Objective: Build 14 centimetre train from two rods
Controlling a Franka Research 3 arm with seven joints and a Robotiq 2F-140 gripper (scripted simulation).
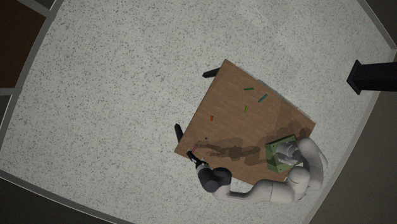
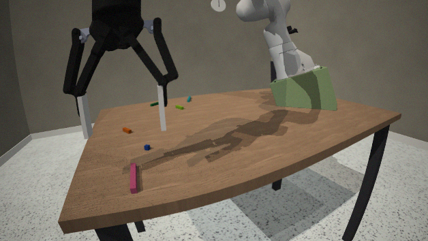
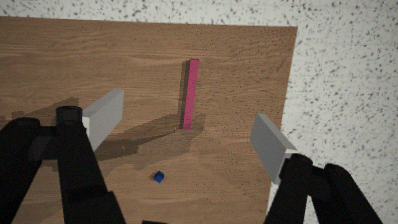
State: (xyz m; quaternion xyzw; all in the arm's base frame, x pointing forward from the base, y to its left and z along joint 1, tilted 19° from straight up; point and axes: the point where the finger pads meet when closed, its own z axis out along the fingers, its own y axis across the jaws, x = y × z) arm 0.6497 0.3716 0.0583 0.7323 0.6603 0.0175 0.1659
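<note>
A pink rod (image 2: pixel 133 178) lies flat near the table's corner; it also shows in the wrist view (image 3: pixel 190 93) and from above (image 1: pixel 195 148). My gripper (image 2: pixel 123 114) hangs well above the table over that corner, open and empty, with the pink rod below and between the fingers in the wrist view (image 3: pixel 187 135). A small blue rod (image 2: pixel 146 147) lies close by, also in the wrist view (image 3: pixel 158 176). An orange rod (image 2: pixel 127 130) lies further in. A lime rod (image 2: pixel 179 107), a green rod (image 2: pixel 154 104) and a turquoise rod (image 2: pixel 189 97) lie at the far side.
The arm's green base block (image 2: pixel 303 89) stands at the far right of the table. The table's edges (image 3: pixel 287 100) run close to the pink rod on two sides.
</note>
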